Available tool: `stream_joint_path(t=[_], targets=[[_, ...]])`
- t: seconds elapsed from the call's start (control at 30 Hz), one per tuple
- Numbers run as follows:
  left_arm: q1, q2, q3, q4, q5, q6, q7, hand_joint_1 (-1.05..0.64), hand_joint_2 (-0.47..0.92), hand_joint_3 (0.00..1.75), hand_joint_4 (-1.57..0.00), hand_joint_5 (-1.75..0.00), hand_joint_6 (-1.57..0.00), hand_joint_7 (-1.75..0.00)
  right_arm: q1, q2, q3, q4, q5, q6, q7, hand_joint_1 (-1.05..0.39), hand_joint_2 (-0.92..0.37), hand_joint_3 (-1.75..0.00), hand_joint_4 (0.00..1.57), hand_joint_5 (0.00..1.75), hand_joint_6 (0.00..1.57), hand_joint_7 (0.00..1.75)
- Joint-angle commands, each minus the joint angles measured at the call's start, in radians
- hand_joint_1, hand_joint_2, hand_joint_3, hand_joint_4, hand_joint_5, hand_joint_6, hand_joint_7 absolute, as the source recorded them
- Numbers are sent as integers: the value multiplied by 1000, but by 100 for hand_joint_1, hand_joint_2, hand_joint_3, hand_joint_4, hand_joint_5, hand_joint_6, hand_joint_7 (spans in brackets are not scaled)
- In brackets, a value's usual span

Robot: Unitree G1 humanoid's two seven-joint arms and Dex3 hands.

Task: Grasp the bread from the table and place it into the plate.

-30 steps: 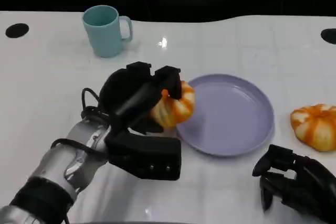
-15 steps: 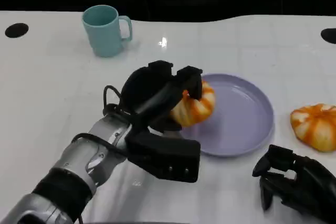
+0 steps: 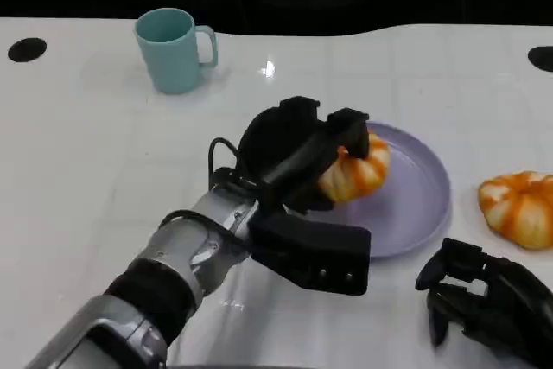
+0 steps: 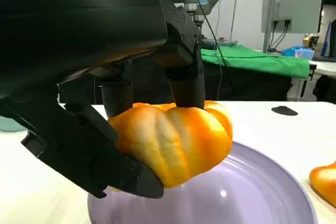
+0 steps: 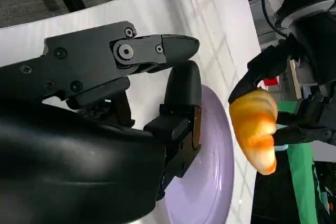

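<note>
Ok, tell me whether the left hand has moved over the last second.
Yes. The left hand, gripping the bread, has travelled rightward from beside the purple plate to over it, away from the teal mug.

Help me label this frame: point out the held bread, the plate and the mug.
held bread (image 3: 356, 172), head view, striped top.
plate (image 3: 421, 200), head view, bare inner surface.
mug (image 3: 169, 49), head view, outer wall.

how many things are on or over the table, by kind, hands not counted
bread: 2, one held by the left hand over the plate, one on the table near the right hand
purple plate: 1
teal mug: 1
total: 4
</note>
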Motion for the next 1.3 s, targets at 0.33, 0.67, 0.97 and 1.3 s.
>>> stream_joint_path(t=[0.33,0.67,0.97,1.3], targets=[[-100,-65,-54,145,19,57,63,-32,90,42,-87,-175,-73,-123,29,-7,2,-13,-5,25,-10,-51,-92,-24,65,175,67,135],[-129,-94,-77,227,7,83,-8,-38,92,19,-46,-70,-47,-36,32,-7,7,-16,-16,9,-18,-52,-92,-25,66,175,69,135],[-148,-100,-132,264,39,148,-45,-77,92,47,0,-17,-8,-1,33,-9,9,-20,-18,11,-20,-53,-92,-25,65,175,69,134],[-143,-80,-126,239,16,129,-121,-96,92,71,0,0,0,0,29,-8,4,-9,-10,11,-13,-52,-92,-25,65,175,68,135]])
